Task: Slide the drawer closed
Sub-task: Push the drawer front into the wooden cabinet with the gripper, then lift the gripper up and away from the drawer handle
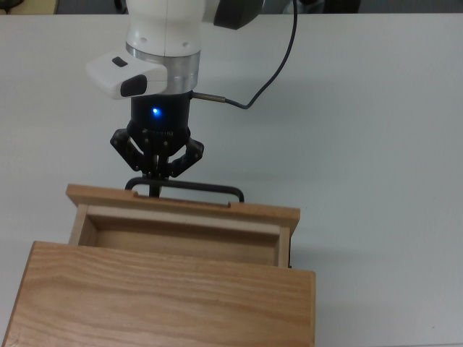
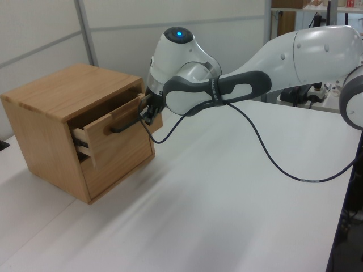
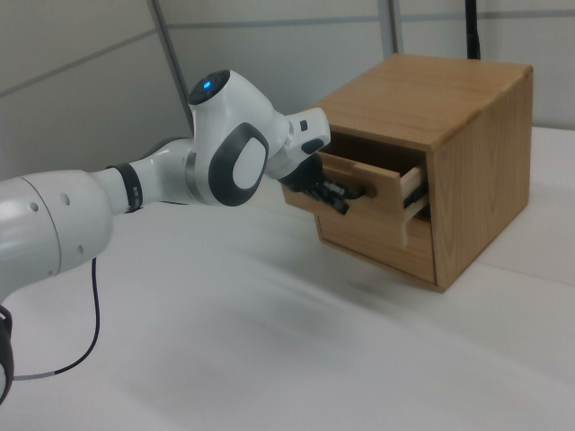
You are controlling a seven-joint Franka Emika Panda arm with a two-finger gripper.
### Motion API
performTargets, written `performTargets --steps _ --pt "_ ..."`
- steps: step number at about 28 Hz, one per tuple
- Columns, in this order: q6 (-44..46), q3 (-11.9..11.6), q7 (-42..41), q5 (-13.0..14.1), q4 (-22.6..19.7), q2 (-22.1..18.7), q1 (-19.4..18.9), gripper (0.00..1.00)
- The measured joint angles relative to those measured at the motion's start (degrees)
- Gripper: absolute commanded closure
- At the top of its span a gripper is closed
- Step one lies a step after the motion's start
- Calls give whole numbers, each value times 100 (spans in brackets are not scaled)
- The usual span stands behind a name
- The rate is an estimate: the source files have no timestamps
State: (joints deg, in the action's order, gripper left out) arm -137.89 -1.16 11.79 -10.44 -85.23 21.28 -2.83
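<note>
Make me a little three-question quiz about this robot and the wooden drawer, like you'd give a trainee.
1. True or false: the drawer is fully shut inside the cabinet.
2. Which part of the drawer does the pincer meet?
A. the black handle
B. a side wall
C. the inside floor
3. Fill in: in the top view, the pincer is at the handle's ____ end.

Key
1. False: it still sticks out partway.
2. A
3. left
</note>
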Motion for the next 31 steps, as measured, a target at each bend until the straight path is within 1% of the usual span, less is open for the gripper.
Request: performTargets --steps 6,14,23,31 --pt "-587 0 0 -71 10 108 60 100" --pt "-1324 0 0 -270 10 286 102 100" --pt "-2023 0 0 -393 12 475 150 100" --pt "-2219 0 0 -476 10 540 172 100"
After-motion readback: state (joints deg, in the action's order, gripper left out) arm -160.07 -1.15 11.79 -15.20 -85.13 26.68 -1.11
